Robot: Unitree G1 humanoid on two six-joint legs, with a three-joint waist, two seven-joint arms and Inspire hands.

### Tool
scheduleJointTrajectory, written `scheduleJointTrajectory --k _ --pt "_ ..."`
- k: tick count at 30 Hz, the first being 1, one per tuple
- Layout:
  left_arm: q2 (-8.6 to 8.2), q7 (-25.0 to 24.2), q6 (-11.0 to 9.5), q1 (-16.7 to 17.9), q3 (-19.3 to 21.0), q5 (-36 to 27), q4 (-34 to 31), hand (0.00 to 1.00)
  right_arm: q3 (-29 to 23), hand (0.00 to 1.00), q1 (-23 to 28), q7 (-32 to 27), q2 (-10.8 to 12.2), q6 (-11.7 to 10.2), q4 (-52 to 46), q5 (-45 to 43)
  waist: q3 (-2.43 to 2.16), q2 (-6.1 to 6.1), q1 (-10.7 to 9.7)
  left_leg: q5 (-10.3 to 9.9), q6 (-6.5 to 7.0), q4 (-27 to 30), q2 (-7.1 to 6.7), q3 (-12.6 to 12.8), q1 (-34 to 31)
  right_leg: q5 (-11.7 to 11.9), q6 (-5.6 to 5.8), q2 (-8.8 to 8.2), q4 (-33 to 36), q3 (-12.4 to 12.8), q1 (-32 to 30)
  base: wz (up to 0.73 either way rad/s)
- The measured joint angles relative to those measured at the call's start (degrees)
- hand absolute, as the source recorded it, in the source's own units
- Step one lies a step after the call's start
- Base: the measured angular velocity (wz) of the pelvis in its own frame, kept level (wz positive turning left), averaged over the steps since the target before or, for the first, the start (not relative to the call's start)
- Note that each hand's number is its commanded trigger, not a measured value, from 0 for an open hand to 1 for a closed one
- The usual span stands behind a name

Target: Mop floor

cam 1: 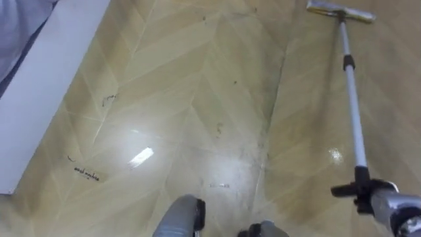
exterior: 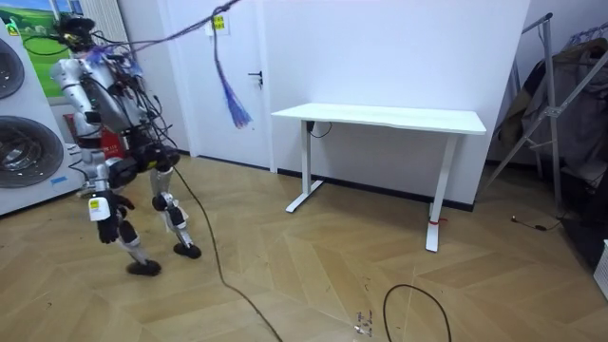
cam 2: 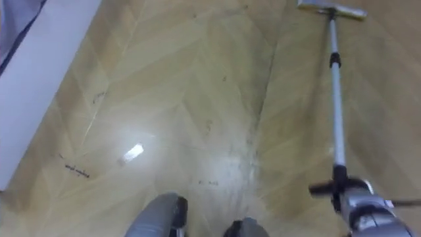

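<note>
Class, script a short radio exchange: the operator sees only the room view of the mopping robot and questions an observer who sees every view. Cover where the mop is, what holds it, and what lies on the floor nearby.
Operator: The robot stands near the washing machines. Where is the mop head?
Observer: The mop head lies flat on the floor, ahead of the robot and to its right.
Operator: What holds it?
Observer: The pole leads down to the right robot hand, which is closed round it.
Operator: Anything on the floor to its left?
Observer: Dark marks, beside a white panel.
</note>
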Motion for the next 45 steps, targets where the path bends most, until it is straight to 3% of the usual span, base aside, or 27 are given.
scheduleJointTrajectory --k 2,3,5,6,7,9,10,13,14,16,17,18,19,22,24,25,27,28,29,30,32,33,35,37,39,42,45 --pt "-0.01 -1.5 0.2 0.0 0.2 0.3 0.6 0.00 0.4 1.00 4.2 1.0 0.2 -0.6 0.1 0.7 -0.28 0.36 -0.4 0.9 3.82 -4.3 -0.12 1.9 0.9 -2.1 1.82 -0.81 -1.1 -0.4 3.2 0.37" --pt "-0.45 -2.0 0.2 -1.1 0.4 1.5 0.6 0.00 0.9 1.00 8.2 1.5 -0.2 -1.1 0.2 0.8 -0.74 1.07 -1.0 -0.7 5.80 -4.2 -0.80 3.2 2.0 -2.5 2.59 -1.78 -1.0 -0.1 4.6 0.62" --pt "-0.80 -2.6 -0.1 -2.8 0.4 2.8 0.7 0.00 1.0 1.00 13.6 1.6 -0.2 -1.3 2.5 0.8 -1.02 2.12 -2.1 -2.6 7.58 -4.4 -2.54 4.9 4.3 -2.2 3.64 -3.53 0.9 1.0 6.1 0.63" --pt "-1.10 -2.6 -0.4 -3.6 0.5 4.1 0.8 0.00 2.1 1.00 16.9 1.3 0.0 -1.2 4.0 0.3 -1.33 2.65 -2.2 -4.0 8.29 -4.7 -3.83 5.6 6.1 -1.0 5.76 -4.59 3.5 2.1 6.0 0.37" --pt "-1.24 -2.6 -0.6 -3.8 0.5 4.5 0.8 0.00 2.3 1.00 18.2 1.2 0.1 -1.2 4.6 -0.2 -1.54 2.98 -2.4 -4.8 8.58 -4.9 -4.56 5.8 7.0 -0.1 6.46 -5.06 5.1 2.4 5.9 0.12" --pt "-1.81 -2.5 -1.1 -3.6 0.8 5.4 1.5 0.00 2.4 1.00 23.6 0.4 0.2 -1.2 4.9 -1.7 -2.49 5.35 -4.0 -7.3 9.45 -5.3 -6.07 5.3 10.0 5.8 6.90 -5.46 11.3 4.5 4.3 0.00" --pt "-1.86 -2.5 -1.1 -3.6 1.1 5.4 1.5 0.00 2.4 1.00 24.8 0.3 0.4 -1.2 4.9 -1.7 -2.46 5.75 -4.4 -7.6 9.66 -5.7 -6.36 4.7 10.7 6.8 6.61 -5.12 12.8 5.5 3.6 -0.17" --pt "-1.83 -2.2 -1.0 -3.6 0.9 5.4 1.3 0.00 2.4 1.00 27.0 -0.7 3.0 -1.0 4.5 -1.8 -2.13 7.01 -5.7 -7.7 9.44 -9.6 -6.95 2.2 14.0 6.1 6.67 -3.24 11.2 5.7 -3.6 -0.33" --pt "-1.93 -2.2 -0.9 -3.5 0.9 5.3 1.6 0.00 2.4 1.00 27.8 -1.1 4.5 -0.8 4.4 -1.9 -2.09 7.06 -6.6 -7.5 9.13 -11.4 -6.98 1.5 15.5 6.2 6.48 -2.28 5.8 5.5 -5.5 -0.04" --pt "-2.34 -2.2 -0.8 -3.5 0.9 5.9 1.7 0.00 2.2 1.00 28.8 -1.4 6.2 0.8 3.6 -1.8 -2.08 6.97 -7.2 -7.7 8.69 -13.1 -7.01 1.1 17.2 7.9 5.11 -1.70 -4.4 5.4 -7.5 0.02" --pt "-2.55 -2.1 -0.5 -3.5 1.0 5.9 2.0 0.00 1.7 1.00 28.8 -1.6 7.1 1.7 3.5 -1.7 -1.84 6.69 -7.3 -8.3 8.21 -13.4 -7.00 1.1 18.4 10.8 4.39 -1.01 -9.7 5.6 -8.8 0.06" --pt "-2.95 -2.1 0.3 -3.5 1.0 5.8 2.7 0.00 0.5 1.00 28.8 -1.7 7.4 2.7 3.4 -1.8 -1.61 6.32 -7.4 -9.4 7.55 -13.2 -6.87 0.1 19.4 13.7 3.33 -0.91 -11.1 5.0 -9.0 0.12" --pt "-3.12 -2.1 0.6 -3.4 1.0 5.8 2.9 0.00 -0.1 1.00 28.9 -1.7 7.5 3.3 3.0 -1.9 -1.87 6.42 -7.4 -9.9 7.14 -12.9 -6.88 -0.5 19.7 14.1 2.90 -0.95 -11.2 4.5 -8.3 0.26" --pt "-2.86 -1.6 1.8 -3.4 1.0 5.0 3.0 0.00 -2.1 1.00 25.2 -2.2 6.9 5.1 3.4 -3.1 -1.37 5.73 -6.7 -11.2 5.03 -5.2 -6.00 -1.5 19.0 12.4 1.38 -1.85 -7.1 1.5 -6.4 0.17" --pt "-2.41 -0.9 1.9 -3.4 0.9 2.6 2.8 0.00 -2.1 1.00 17.9 -2.4 4.3 5.7 4.1 -4.1 -1.10 4.66 -6.0 -7.7 0.66 9.2 -3.90 0.0 13.0 7.7 0.46 -1.41 -1.8 1.5 -6.9 0.02" --pt "-2.15 -0.9 1.8 -3.4 0.7 1.6 2.7 0.00 -1.9 1.00 15.6 -2.4 3.6 5.7 4.0 -4.2 -1.04 4.31 -5.5 -6.2 0.11 12.2 -3.35 0.5 11.6 6.9 0.23 -1.28 -0.5 1.7 -7.2 -0.31" --pt "-1.15 0.1 1.5 -3.4 -0.2 0.7 2.0 0.00 0.1 1.00 5.9 -2.5 1.5 4.8 1.5 -4.1 -0.86 2.42 -3.0 -0.1 -0.36 21.2 -1.13 2.3 7.0 4.7 -0.33 0.45 2.5 3.8 -7.8 -0.45" --pt "-0.55 0.2 0.9 -3.4 -0.2 0.8 1.5 0.00 1.8 1.00 2.0 -2.5 1.1 4.0 0.3 -3.3 -0.47 1.50 -2.3 -1.4 -0.03 21.0 -0.94 1.7 4.5 4.0 -0.70 0.84 3.3 4.1 -7.7 -0.27" --pt "-0.20 0.4 0.8 -3.4 0.0 0.8 1.3 0.00 2.5 1.00 0.5 -1.3 1.6 5.6 1.6 -2.8 -0.42 0.97 -2.1 -2.4 0.25 19.5 -0.79 1.3 3.2 3.8 -0.85 0.91 3.2 4.1 -7.4 -0.13" --pt "0.38 0.9 0.6 -3.1 0.3 1.0 0.2 0.00 2.2 1.00 0.6 -1.3 3.4 5.6 2.5 -1.3 -0.06 -0.53 -1.0 -3.7 0.23 13.2 -0.70 1.2 1.2 3.6 -0.76 0.92 2.4 4.3 -6.4 -0.05" --pt "-0.19 0.7 0.7 -1.3 0.2 1.0 -1.7 0.00 1.5 1.00 1.0 -0.8 3.8 5.7 2.1 -0.5 -0.12 -0.46 -1.0 -3.0 -0.25 -0.8 -0.09 1.2 -0.6 3.5 -0.09 0.98 0.2 4.1 -5.2 -0.08" --pt "-0.48 0.0 1.1 -1.1 0.2 0.8 -1.7 0.00 1.5 1.00 1.7 -0.7 3.4 5.9 2.0 -0.3 -0.24 0.05 -1.7 0.4 1.17 -6.2 -0.19 1.4 -0.6 2.7 1.09 0.43 0.0 4.1 -4.2 0.00" --pt "-0.44 -0.7 1.3 -1.3 0.0 0.8 -1.1 0.00 1.5 1.00 3.7 -0.2 2.4 5.7 1.9 -0.2 -0.36 0.68 -2.6 0.9 3.67 -6.6 -1.36 2.9 0.8 1.3 3.38 -1.08 -0.1 4.3 -2.5 0.24" --pt "-0.48 -1.6 1.1 -2.1 -0.1 0.8 -0.9 0.00 1.9 1.00 6.9 0.1 1.7 4.7 2.1 0.4 -0.30 1.14 -2.7 -0.1 6.35 -6.5 -3.25 4.2 2.7 0.4 5.20 -2.83 1.4 5.0 -1.1 0.18" --pt "-0.67 -1.8 -0.2 -3.0 -0.1 0.9 -0.3 0.00 2.6 1.00 11.1 0.4 1.2 2.5 2.6 1.1 -0.61 2.52 -3.3 -2.4 8.70 -6.1 -6.23 4.7 5.6 2.2 7.03 -5.38 7.2 6.3 -1.0 0.29" --pt "-0.78 -1.7 -1.0 -3.0 -0.1 1.1 -0.3 0.00 2.5 1.00 16.6 -0.8 0.9 1.8 3.3 1.1 -1.67 5.13 -3.9 -4.8 10.36 -6.3 -8.34 4.1 9.4 6.9 8.40 -5.23 13.9 10.0 -1.8 0.27" --pt "-0.91 -1.3 -0.9 -2.4 0.1 1.6 -0.1 0.00 2.5 1.00 19.4 -2.3 2.0 1.1 3.4 0.4 -1.59 6.29 -5.4 -5.4 11.12 -8.2 -8.37 3.9 12.6 6.8 8.47 -4.02 10.8 9.5 -4.7 0.00"
